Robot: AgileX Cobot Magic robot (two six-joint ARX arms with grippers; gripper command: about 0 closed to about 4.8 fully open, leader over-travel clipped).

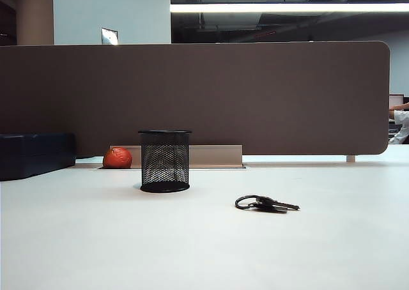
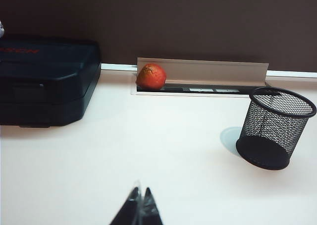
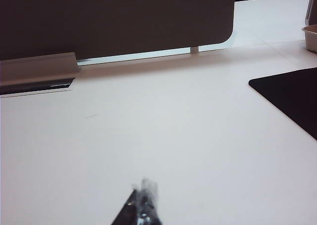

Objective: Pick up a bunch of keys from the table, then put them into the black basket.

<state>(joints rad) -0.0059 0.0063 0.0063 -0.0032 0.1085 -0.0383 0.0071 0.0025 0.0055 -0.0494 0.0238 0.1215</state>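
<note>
Broad white table (image 1: 211, 251), bare and open across the near half. Far left, dark blue box (image 1: 35, 154); red-orange ball (image 1: 117, 158) by the partition. Left of centre, black basket (image 1: 165, 161) upright, nothing seen inside. Right of it and nearer, well apart, bunch of keys (image 1: 266, 204) lying flat, long axis left-right, ring left, blades pointing right. Left gripper (image 2: 140, 197) and right gripper (image 3: 143, 197) clenched on nothing, above bare table
</note>
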